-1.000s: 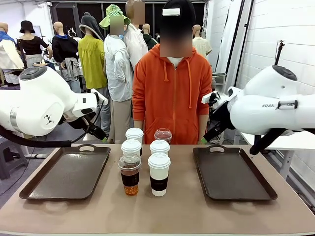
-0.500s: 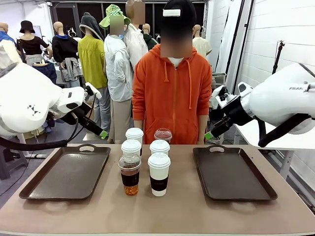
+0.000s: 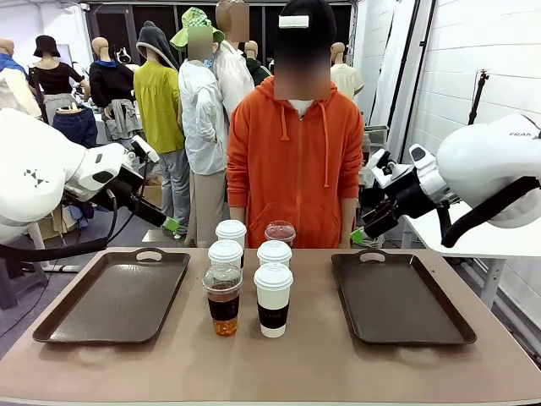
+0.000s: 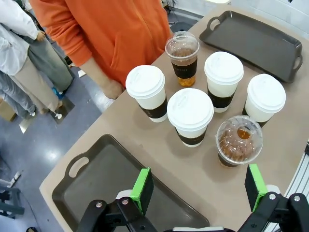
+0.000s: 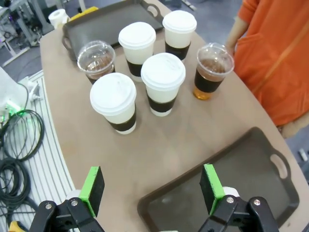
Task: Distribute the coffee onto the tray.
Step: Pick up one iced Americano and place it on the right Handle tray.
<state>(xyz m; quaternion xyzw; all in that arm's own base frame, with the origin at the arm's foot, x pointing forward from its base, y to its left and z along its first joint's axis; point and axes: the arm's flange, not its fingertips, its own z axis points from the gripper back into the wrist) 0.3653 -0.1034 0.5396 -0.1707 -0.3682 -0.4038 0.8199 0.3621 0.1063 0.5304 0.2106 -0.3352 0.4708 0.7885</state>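
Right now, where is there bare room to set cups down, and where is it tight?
Both trays are bare: the left tray and the right tray. Bare table lies between each tray and the cups, and along the near edge. Crowded: the centre, where six cups stand close together, the clear dome-lidded cup beside the white-lidded paper cup in front.

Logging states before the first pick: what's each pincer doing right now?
Left pincer: open, holding nothing.
Right pincer: open, holding nothing.
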